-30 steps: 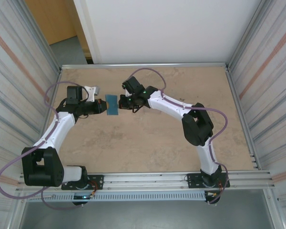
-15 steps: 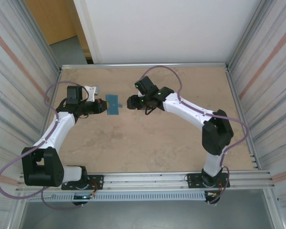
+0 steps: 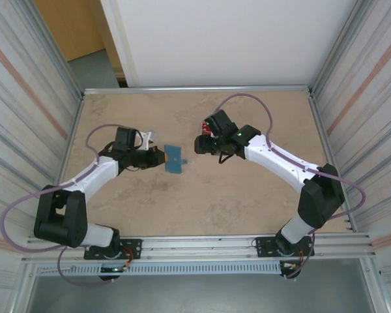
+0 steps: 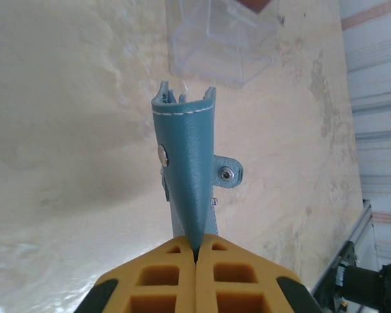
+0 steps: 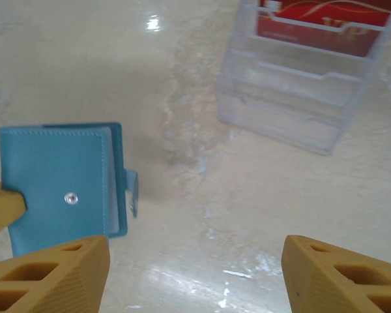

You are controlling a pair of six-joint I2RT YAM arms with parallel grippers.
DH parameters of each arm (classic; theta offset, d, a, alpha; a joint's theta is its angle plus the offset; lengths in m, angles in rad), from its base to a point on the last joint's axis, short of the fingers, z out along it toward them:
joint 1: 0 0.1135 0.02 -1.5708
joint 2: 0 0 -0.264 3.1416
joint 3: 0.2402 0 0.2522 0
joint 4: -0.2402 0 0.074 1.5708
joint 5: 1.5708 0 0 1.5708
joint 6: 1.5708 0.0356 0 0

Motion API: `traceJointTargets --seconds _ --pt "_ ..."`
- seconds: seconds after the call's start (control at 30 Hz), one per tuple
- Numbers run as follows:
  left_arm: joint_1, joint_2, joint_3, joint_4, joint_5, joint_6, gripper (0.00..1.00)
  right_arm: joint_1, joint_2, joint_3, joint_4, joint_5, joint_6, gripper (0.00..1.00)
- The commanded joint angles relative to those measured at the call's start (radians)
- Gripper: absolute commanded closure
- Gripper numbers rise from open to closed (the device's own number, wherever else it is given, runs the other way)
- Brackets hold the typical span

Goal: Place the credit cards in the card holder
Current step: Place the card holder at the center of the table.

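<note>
Left gripper point(image 3: 158, 157): clenched on the near edge of the card holder point(image 3: 176, 158), yellow pads pressed together on the teal cover. In the left wrist view the card holder point(image 4: 186, 169) juts straight out from the jaws, edge-on, with its snap tab point(image 4: 228, 174) hanging loose on the right. The holder is clear of the table point(image 3: 202, 195).

Location: the holder sits left of the table's centre, well apart from all four edges. Bare surface lies between it and the near rail.

Right gripper point(image 5: 195, 270): released, fingers wide apart, nothing between them. It hangs right of the holder with a clear gap.

The credit cards point(image 5: 322, 26), red, stand inside a clear plastic case point(image 5: 293, 98). The case rests on the table beyond the holder's open end, apart from it, with bare table between the two.
</note>
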Motion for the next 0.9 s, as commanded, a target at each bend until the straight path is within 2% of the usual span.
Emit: traceJointTargets --seconds 0.0,0.2,0.43,0.53,0.63,0.73,0.87 --pt "-0.061 0.034 -0.012 0.075 0.025 -0.092 1.0 -0.024 -0.071 -0.032 -0.042 0.048 -0.002 0.3" --pt "-0.133 0.114 -0.001 0.082 0.006 -0.108 1.0 -0.048 -0.12 -0.078 -0.062 0.055 0.01 0.29" --pt "-0.129 0.178 0.022 0.047 -0.044 -0.04 0.99 -0.024 -0.111 -0.12 -0.031 0.009 0.038 0.35" --pt "-0.122 0.178 0.026 0.035 -0.062 -0.018 0.81 0.0 -0.091 -0.126 -0.007 -0.022 0.049 0.4" --pt "-0.107 0.163 0.056 -0.022 -0.101 0.029 0.72 0.039 -0.067 -0.117 0.012 -0.034 0.052 0.43" --pt "-0.093 0.132 0.083 -0.059 -0.151 0.091 0.53 0.064 -0.031 -0.107 0.039 -0.061 0.053 0.45" --pt "-0.082 0.082 0.151 -0.143 -0.195 0.236 0.35 0.093 0.028 -0.071 0.06 -0.098 0.064 0.51"
